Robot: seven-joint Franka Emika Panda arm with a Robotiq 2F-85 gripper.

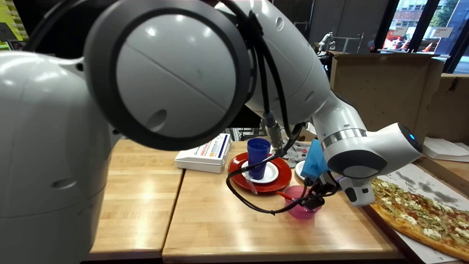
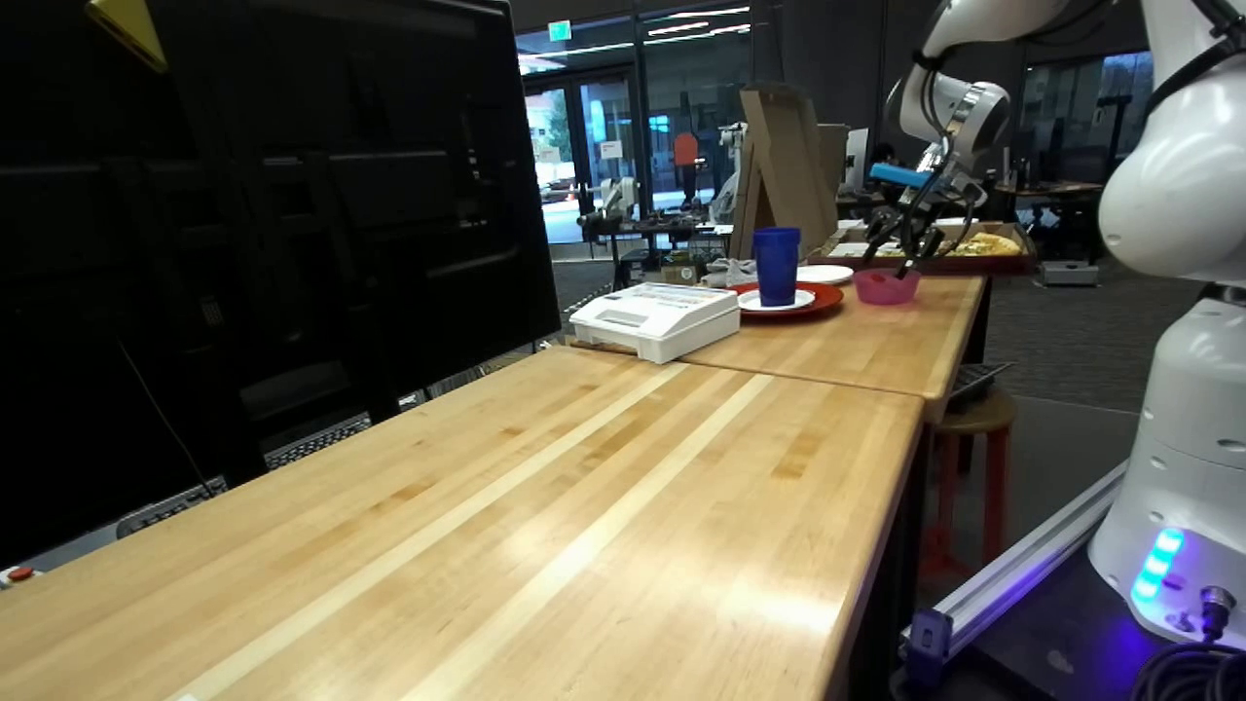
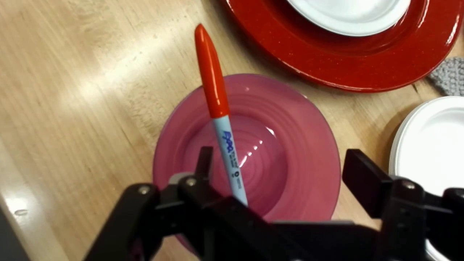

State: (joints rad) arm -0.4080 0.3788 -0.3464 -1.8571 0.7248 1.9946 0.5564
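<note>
Red plate (image 3: pixel 344 65) just beside pink bowl (image 3: pixel 310 148)

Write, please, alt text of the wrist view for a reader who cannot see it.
An open black claw hangs over a pink bowl, where a red-capped marker leans with its cap jutting out. Toward the upper right, a red plate holds a smaller white plate.

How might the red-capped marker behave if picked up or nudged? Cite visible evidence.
The marker is probably stiff and light, being slim and straight. Its smooth, rounded barrel could twist in the gripper. If nudged, it may tip or slide, since it slants across the pink bowl with its cap jutting outside.
</note>
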